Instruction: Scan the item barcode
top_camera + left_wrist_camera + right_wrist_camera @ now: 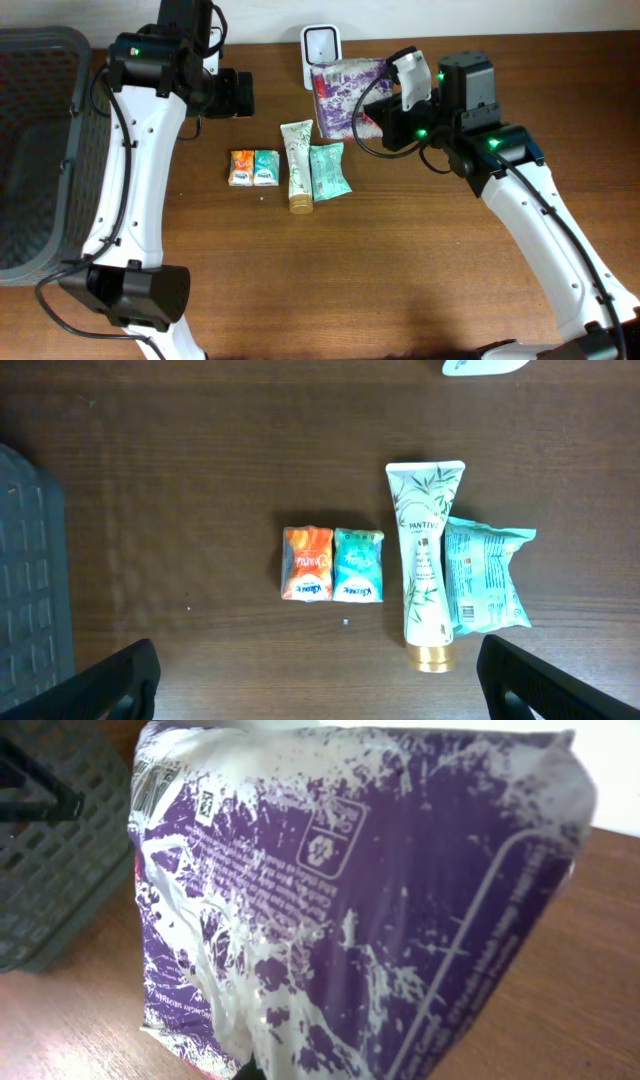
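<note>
My right gripper (383,112) is shut on a purple and white plastic packet (343,94) and holds it up just right of the white barcode scanner (320,48) at the table's back edge. The packet (370,900) fills the right wrist view, its printed side facing the camera. Only a dark tip of that gripper (250,1070) shows beneath it. A barcode shows at its upper left edge. My left gripper (238,93) hangs open and empty over the table, left of the scanner. In the left wrist view it (320,682) has nothing held between its fingers.
An orange tissue pack (241,167), a teal tissue pack (265,167), a Pantene tube (298,165) and a teal packet (328,170) lie in a row mid-table. A dark mesh basket (40,150) stands at the left edge.
</note>
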